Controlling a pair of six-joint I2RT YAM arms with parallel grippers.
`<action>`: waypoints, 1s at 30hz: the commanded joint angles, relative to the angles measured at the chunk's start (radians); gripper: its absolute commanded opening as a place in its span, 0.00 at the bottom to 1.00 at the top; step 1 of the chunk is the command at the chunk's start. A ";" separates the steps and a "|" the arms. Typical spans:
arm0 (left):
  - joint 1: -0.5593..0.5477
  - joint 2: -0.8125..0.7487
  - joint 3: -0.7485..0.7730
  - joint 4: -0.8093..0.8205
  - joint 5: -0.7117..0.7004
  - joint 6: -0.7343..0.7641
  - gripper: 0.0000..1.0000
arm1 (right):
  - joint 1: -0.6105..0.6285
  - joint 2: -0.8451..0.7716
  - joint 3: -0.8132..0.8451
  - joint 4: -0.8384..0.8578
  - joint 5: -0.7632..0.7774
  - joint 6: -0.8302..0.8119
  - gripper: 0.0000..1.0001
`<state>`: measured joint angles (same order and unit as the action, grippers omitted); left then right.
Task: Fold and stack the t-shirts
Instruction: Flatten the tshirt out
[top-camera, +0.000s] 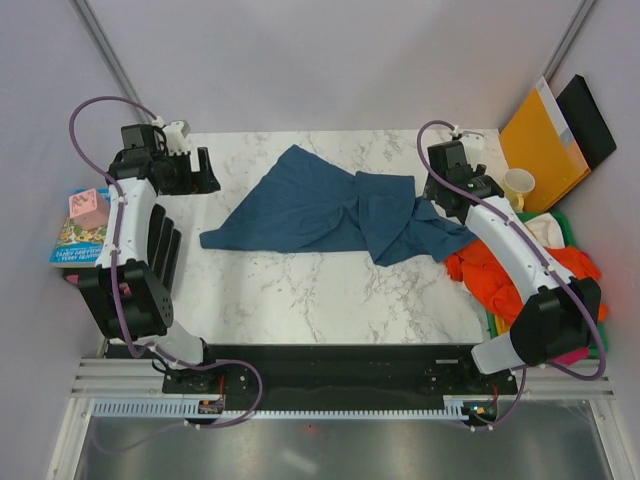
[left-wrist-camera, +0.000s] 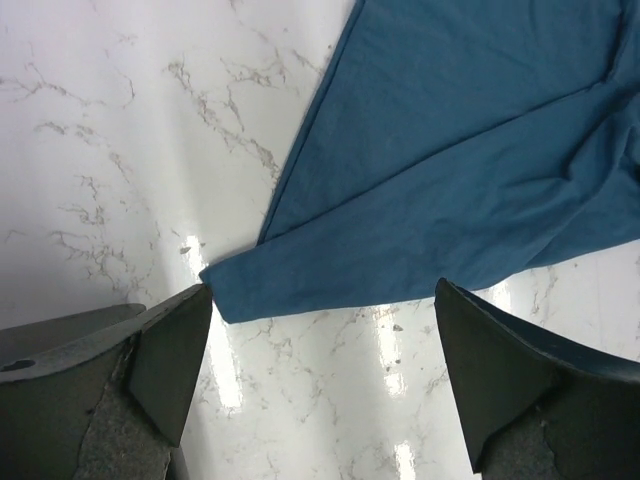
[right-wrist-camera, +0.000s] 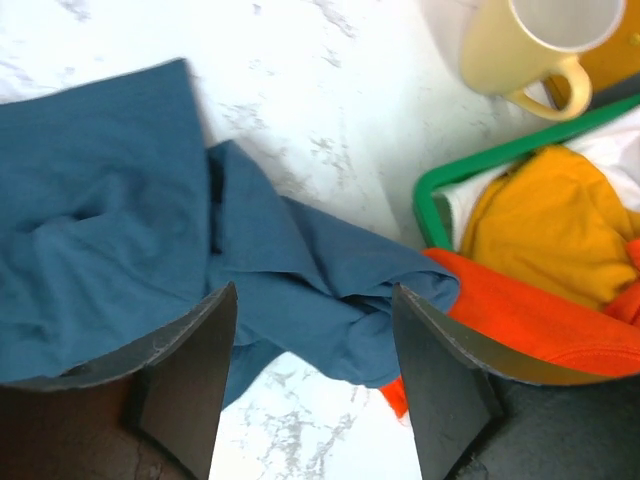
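A dark teal-blue t-shirt (top-camera: 330, 210) lies spread and rumpled across the marble table (top-camera: 320, 300). Its pointed corner (left-wrist-camera: 222, 295) reaches toward the left. My left gripper (top-camera: 203, 170) hovers at the table's far left, open wide and empty (left-wrist-camera: 320, 350), just short of that corner. My right gripper (top-camera: 437, 200) hangs open over the shirt's bunched right end (right-wrist-camera: 330, 290), with nothing between its fingers (right-wrist-camera: 312, 350). An orange t-shirt (top-camera: 490, 280) and a yellow one (right-wrist-camera: 550, 220) are heaped in a green bin (right-wrist-camera: 480, 165) at the right; the blue shirt's edge overlaps the orange cloth.
A cream mug (top-camera: 518, 185) stands by the bin. An orange envelope (top-camera: 540, 140) and a black folder (top-camera: 590, 120) lean at the back right. Books (top-camera: 80, 240) with a pink item (top-camera: 88, 208) sit off the table's left edge.
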<state>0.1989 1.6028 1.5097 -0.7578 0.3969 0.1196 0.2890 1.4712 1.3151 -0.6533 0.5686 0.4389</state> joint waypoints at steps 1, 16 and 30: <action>-0.035 -0.084 -0.032 0.038 0.054 -0.009 1.00 | 0.079 -0.060 -0.019 0.041 -0.099 -0.019 0.68; -0.125 -0.144 -0.221 0.077 0.017 -0.003 0.96 | 0.145 0.184 -0.102 0.196 -0.145 0.126 0.47; -0.138 -0.170 -0.276 0.091 -0.010 -0.015 0.96 | 0.041 0.483 0.147 0.198 -0.177 0.159 0.46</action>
<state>0.0658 1.4555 1.2388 -0.6994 0.3981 0.1192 0.3542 1.9255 1.4246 -0.4721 0.3859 0.5552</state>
